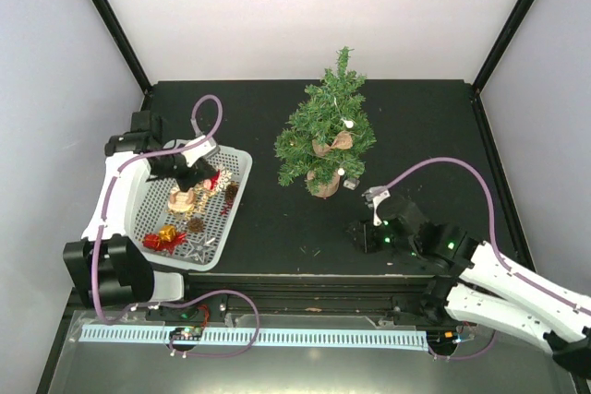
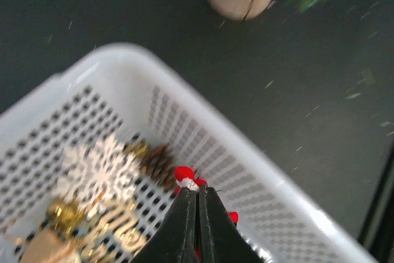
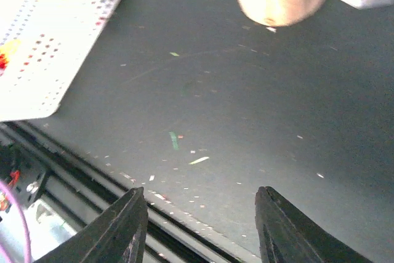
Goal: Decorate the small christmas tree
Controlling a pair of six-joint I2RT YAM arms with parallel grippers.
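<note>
Green small christmas tree (image 1: 325, 131) stands beyond right gripper (image 3: 200, 201).

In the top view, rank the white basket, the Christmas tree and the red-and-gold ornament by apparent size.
1. white basket
2. small christmas tree, close behind; its top stands nearer the camera, so this ranking is unsure
3. red-and-gold ornament, by far the smallest

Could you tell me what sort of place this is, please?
Probably a lab robot cell: black table, plain white panels on black posts, left arm and right arm bolted at its near edge.
</note>
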